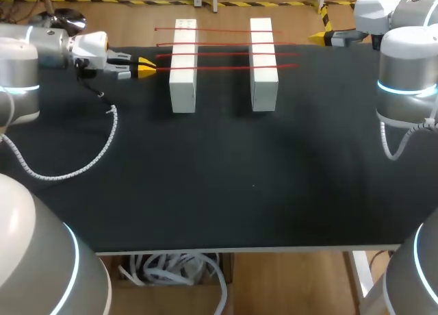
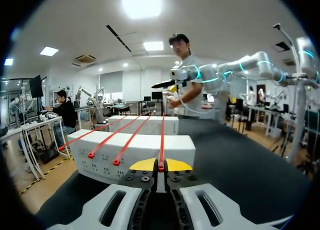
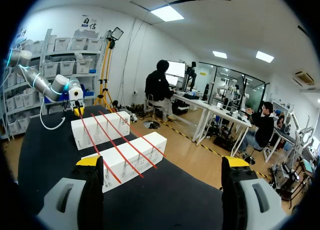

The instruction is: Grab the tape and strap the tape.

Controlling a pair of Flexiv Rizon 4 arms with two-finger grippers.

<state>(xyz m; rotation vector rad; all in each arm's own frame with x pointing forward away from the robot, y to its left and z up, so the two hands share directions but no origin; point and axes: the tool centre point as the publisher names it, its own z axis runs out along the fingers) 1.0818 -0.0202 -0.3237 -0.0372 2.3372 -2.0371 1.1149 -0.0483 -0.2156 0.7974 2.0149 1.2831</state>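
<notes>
Two blocks (image 1: 183, 89), four tapes (image 1: 226, 31) — left gripper (image 1: 149, 68) pinches the nearest tape (image 1: 226, 68).

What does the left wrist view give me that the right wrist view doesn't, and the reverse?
Left wrist only: a close look at the left pincer shut on the end of one red strip. Right wrist only: the right pincer wide open, holding nothing. Both: two white blocks with four red strips laid across them on the black table.
</notes>
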